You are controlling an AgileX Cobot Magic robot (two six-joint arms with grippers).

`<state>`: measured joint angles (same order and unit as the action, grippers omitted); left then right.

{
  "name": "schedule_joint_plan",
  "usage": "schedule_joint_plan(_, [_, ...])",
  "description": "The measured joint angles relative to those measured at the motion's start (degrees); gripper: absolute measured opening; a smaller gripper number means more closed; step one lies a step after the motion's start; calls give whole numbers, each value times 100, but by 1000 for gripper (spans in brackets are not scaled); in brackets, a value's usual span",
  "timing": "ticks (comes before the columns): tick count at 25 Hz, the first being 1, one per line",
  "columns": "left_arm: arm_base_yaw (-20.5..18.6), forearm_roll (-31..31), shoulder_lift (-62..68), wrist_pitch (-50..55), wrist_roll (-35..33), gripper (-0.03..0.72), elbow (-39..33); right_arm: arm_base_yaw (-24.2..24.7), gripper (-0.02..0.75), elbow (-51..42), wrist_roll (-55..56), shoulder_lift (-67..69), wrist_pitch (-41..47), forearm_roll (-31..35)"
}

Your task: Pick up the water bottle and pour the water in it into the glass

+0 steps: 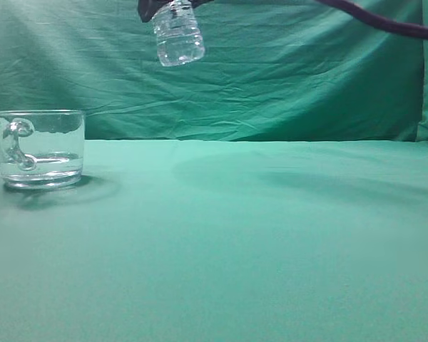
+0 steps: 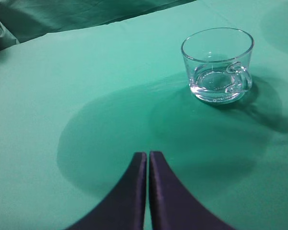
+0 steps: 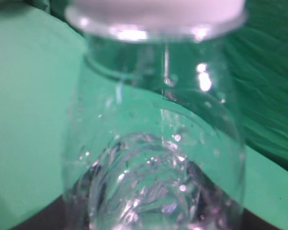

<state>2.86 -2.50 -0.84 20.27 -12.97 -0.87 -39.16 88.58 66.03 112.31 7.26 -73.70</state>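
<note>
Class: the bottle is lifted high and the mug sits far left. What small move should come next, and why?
Probably lower the water bottle, since the glass already holds some water. The right pincer holds the bottle up, right of the glass; the left pincer is shut and empty.

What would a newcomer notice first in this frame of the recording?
The water bottle hangs high near the top edge of the exterior view, gripped by the right claw, well right of the glass. The glass stands on the green table at far left, a little water in it.
</note>
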Motion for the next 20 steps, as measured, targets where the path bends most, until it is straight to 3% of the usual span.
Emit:
schedule_joint_plan(8, [0, 0, 0, 0, 0, 0, 0, 0, 326, -2049, 74, -1513, -37, 10])
schedule_joint_plan(13, [0, 0, 0, 0, 0, 0, 0, 9, 326, -2860, 137, -2251, -122, 10])
schedule_joint_plan(20, [0, 0, 0, 0, 0, 0, 0, 515, 326, -3701, 562, -2914, -726, -12])
